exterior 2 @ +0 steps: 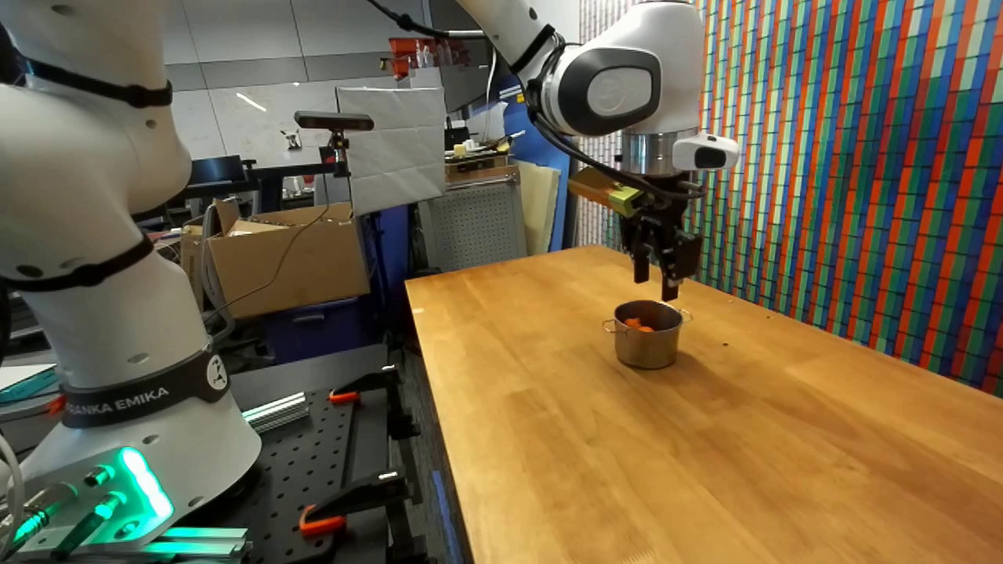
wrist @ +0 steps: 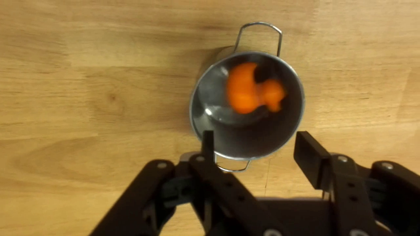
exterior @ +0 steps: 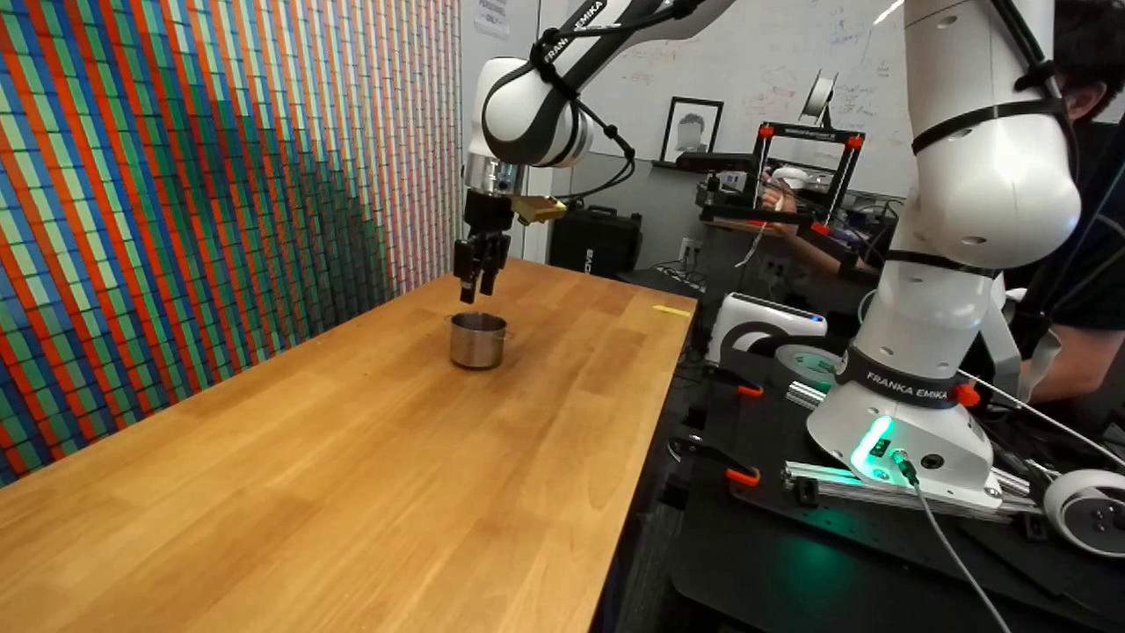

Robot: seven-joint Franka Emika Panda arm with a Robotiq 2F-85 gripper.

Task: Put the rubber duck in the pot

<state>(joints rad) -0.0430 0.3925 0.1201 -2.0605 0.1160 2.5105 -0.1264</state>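
The pot [exterior: 477,345] is a small shiny grey metal cylinder with two wire handles. It stands upright on the wooden table in both exterior views [exterior 2: 649,349], and I see into it in the wrist view [wrist: 200,105]. The orange rubber duck [wrist: 242,91] lies inside the pot on its bottom. It shows partly over the rim in an exterior view [exterior 2: 639,324] and is hidden by the pot wall in an exterior view where only the pot's side shows. My gripper [wrist: 255,139] is open and empty. It hangs above the pot in both exterior views [exterior: 477,294] [exterior 2: 655,287], fingers pointing down, apart from it.
The wooden table [exterior: 378,475] runs along a colourful striped wall [exterior: 220,158]. A yellow strip [exterior: 672,310] lies near the table's edge. The robot base [exterior: 905,431] stands on a black bench beside the table, with clamps [exterior 2: 360,501] at the bench edge.
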